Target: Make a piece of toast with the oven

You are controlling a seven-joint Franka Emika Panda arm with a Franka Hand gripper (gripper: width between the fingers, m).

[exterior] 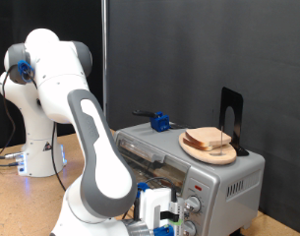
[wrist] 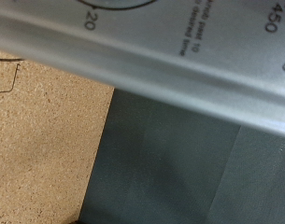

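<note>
The silver toaster oven (exterior: 226, 179) stands on the wooden table at the exterior view's lower right. Two slices of toast (exterior: 210, 141) lie stacked on a round wooden plate (exterior: 192, 148) on the oven's top. My gripper (exterior: 167, 214) is low at the oven's front, right by the round knobs (exterior: 192, 205). The arm partly hides its fingers. It holds no toast. The wrist view shows no fingers, but the oven's silver control panel (wrist: 179, 51) very close at the top, with dial numbers 20 and 450.
A small blue object (exterior: 159, 122) and a black upright stand (exterior: 231, 116) sit on the oven's top. The robot base (exterior: 36, 147) stands at the left, with cables beside it. The wrist view shows the wooden tabletop (wrist: 39, 121) and a dark surface (wrist: 179, 168) below the panel.
</note>
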